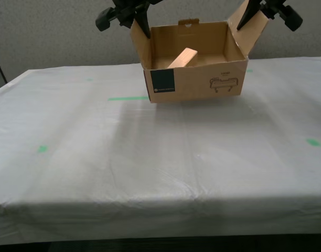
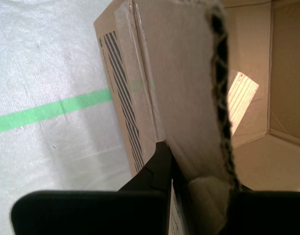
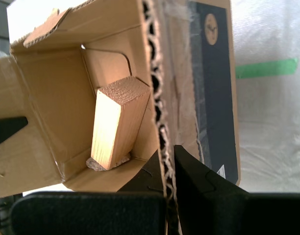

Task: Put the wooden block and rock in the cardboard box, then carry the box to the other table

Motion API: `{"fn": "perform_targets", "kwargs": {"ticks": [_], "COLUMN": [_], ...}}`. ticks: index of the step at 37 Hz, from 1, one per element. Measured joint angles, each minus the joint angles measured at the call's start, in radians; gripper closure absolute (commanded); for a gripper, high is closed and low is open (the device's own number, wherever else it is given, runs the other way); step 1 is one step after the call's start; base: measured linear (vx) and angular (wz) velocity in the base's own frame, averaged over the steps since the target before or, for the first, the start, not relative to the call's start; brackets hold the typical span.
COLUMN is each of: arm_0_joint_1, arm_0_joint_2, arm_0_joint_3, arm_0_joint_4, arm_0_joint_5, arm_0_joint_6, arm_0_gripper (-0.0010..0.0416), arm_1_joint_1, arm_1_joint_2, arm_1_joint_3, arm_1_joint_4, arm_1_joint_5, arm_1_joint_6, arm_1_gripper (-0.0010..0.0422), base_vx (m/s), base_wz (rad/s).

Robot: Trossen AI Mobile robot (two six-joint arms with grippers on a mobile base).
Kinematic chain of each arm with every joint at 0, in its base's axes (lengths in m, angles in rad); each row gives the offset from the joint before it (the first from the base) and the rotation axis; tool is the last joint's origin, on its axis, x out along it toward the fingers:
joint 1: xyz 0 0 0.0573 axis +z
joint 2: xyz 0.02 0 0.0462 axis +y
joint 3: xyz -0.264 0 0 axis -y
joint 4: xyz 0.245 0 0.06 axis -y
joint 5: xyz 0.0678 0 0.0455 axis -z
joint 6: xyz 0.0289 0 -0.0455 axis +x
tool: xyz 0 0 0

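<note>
The cardboard box (image 1: 194, 79) is brown, with a dark teal label panel (image 1: 162, 81) and a small dark line drawing (image 1: 224, 84) on its front; its cut edges show the wavy corrugated pattern; one side carries black diagonal stripes (image 2: 121, 93). The wooden block (image 1: 182, 58) inside is light tan with fine grain lines; under it a little pinkish-brown of the rock (image 3: 93, 164) shows. The table (image 1: 150, 157) has a wrinkled white cover with green tape marks (image 1: 128, 98). My first gripper (image 3: 169, 169) and my second gripper (image 2: 189, 183) are black. The wall (image 1: 45, 31) behind is speckled grey.
</note>
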Motion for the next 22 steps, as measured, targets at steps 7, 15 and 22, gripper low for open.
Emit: {"fn": "perform_targets", "kwargs": {"ticks": [7, 15, 22], "arm_0_joint_1": [0.028, 0.037, 0.038], "arm_0_joint_2": [0.078, 0.2, 0.28], "arm_0_joint_3": [0.069, 0.184, 0.28], "arm_0_joint_4": [0.006, -0.008, -0.091], "arm_0_joint_5": [0.003, 0.003, 0.002], "arm_0_joint_6": [-0.007, -0.006, -0.008], "arm_0_gripper": [0.0406, 0.0406, 0.0406], "arm_1_joint_1": [0.002, 0.018, 0.023], "arm_1_joint_2": [0.019, 0.018, 0.018], "arm_1_joint_3": [0.007, -0.003, -0.003], "arm_1_joint_4": [-0.004, 0.042, 0.047], "arm_1_joint_5": [-0.065, -0.143, -0.143], "arm_1_joint_6": [0.0, 0.0, 0.0], "arm_1_gripper": [0.0413, 0.0413, 0.0413], "base_vx": [0.0, 0.0, 0.0], "base_wz": [0.0, 0.0, 0.0]}}
